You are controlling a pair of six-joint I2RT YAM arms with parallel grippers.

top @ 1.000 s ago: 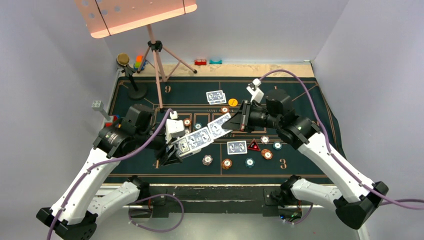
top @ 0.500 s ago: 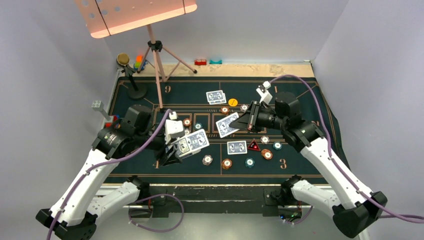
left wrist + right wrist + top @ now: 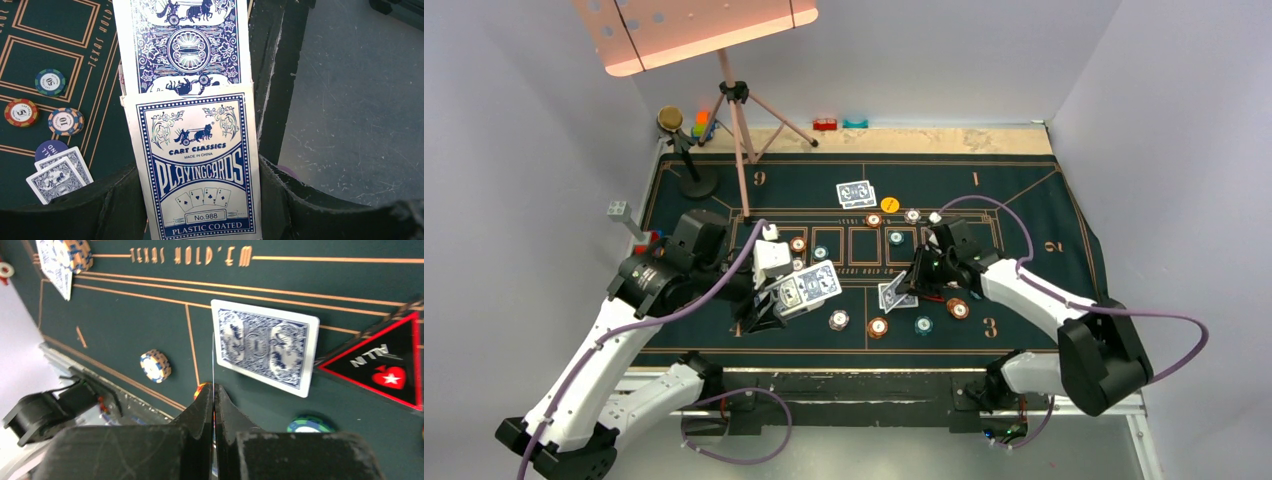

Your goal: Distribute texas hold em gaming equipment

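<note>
Green felt mat (image 3: 1024, 200) underfoot: left gripper (image 3: 772, 306) clamped on a card pack (image 3: 197, 170), right gripper (image 3: 214, 400) pinching one card (image 3: 213, 365) edge-on, near the red triangular marker (image 3: 385, 367)

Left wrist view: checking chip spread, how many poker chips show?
3, left on the mat: a teal chip, a red chip below-left, an orange chip beside it. The card box may hide more.

card box (image 3: 192, 165): white, blue print
playing card (image 3: 265, 347): blue-and-white patterned back
marker (image 3: 385, 365): black, red-edged
mat (image 3: 1024, 190): dark green, gold lines
</note>
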